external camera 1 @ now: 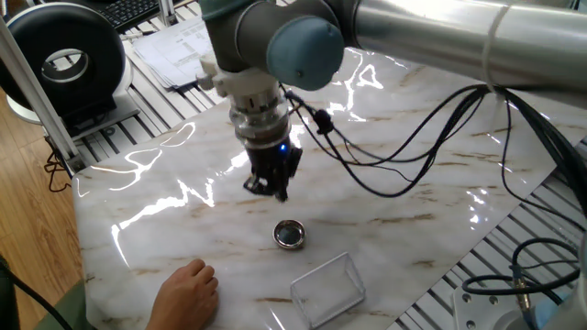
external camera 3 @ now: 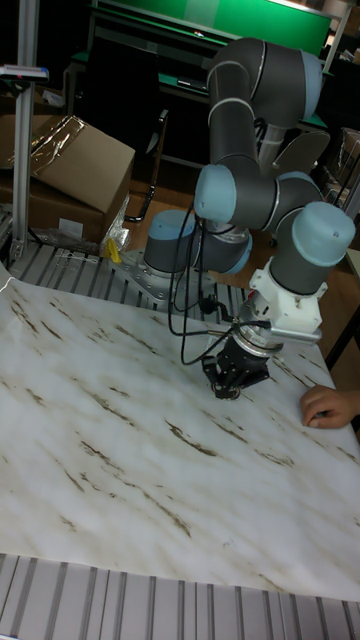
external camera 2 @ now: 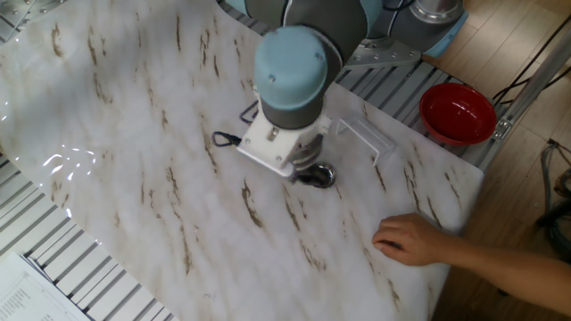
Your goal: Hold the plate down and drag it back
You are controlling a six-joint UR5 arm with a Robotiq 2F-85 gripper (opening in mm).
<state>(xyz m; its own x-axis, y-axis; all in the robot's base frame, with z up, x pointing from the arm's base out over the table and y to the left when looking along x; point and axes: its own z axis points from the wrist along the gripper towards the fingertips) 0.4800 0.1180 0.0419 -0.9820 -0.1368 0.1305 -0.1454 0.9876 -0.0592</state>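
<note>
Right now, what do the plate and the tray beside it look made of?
The plate: looks like polished metal, with a bright silver rim and a duller grey centre. The tray: probably clear plastic, since the marbled table shows through it and its edges catch glare.

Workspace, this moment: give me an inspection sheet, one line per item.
Surface: marble-patterned sheet with glare streaks.
Job's things: plate flat on the sheet, free of the hand.
Clutter: clear tray near the edge beside the plate; red bowl off the sheet.
Hand: hand raised above the sheet, apart from the plate; shut.
Cables: black cables hang from the wrist over the sheet.
Surroundings: person's hand resting on the sheet; papers; cardboard box.
</note>
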